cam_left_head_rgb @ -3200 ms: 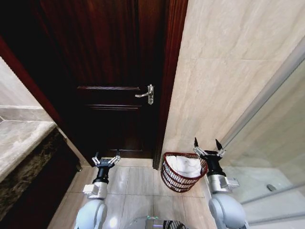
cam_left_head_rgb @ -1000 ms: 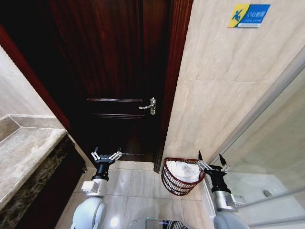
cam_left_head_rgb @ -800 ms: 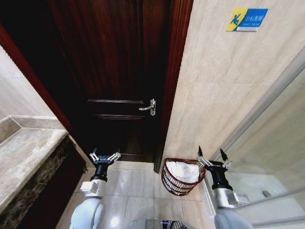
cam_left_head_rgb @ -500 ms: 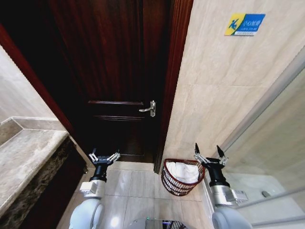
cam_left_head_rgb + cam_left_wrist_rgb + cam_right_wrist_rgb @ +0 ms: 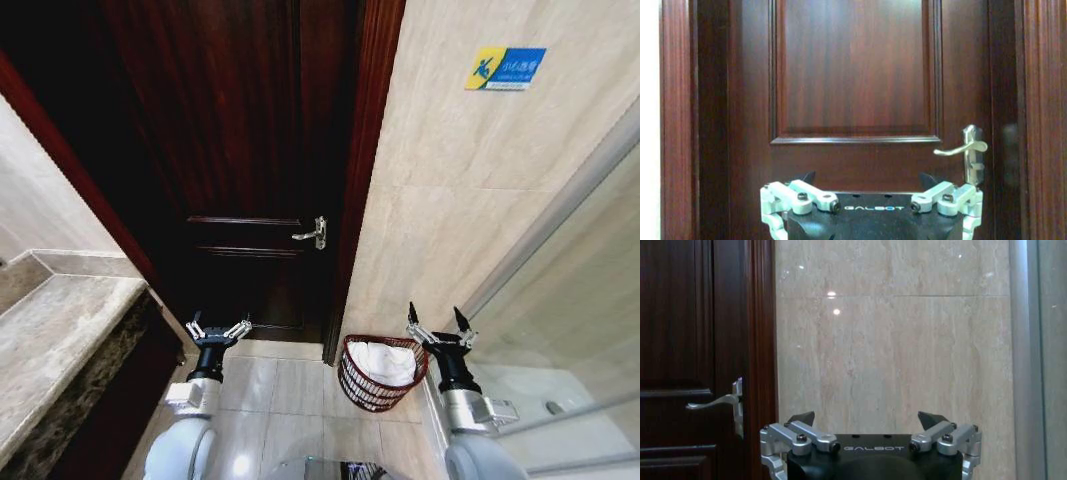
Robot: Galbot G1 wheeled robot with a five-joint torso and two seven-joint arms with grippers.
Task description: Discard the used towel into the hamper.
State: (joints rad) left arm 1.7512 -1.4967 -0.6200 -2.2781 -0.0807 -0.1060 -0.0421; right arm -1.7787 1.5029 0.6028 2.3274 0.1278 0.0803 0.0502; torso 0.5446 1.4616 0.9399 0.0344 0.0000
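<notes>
Hamper [image 5: 381,372] stands on the floor tiles by the wall right of the door [image 5: 250,160], mouth up and tipped slightly toward the robot, white towel [image 5: 384,361] inside; left gripper [image 5: 219,330] and right gripper [image 5: 440,324] raised, empty, jaws spread.

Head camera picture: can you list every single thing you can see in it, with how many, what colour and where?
Hamper: one, dark red-brown, on the floor by the tiled wall.
Towel: one, white, inside the hamper.
Door: one, dark brown wood, straight ahead.
Door handle: one, silver, on the door's right edge.
Sign: one, blue and yellow, high on the wall.
Counter: one, grey stone, at the left.
Left gripper: one, silver and black, open, before the door.
Right gripper: one, silver and black, open, beside the hamper.
</notes>
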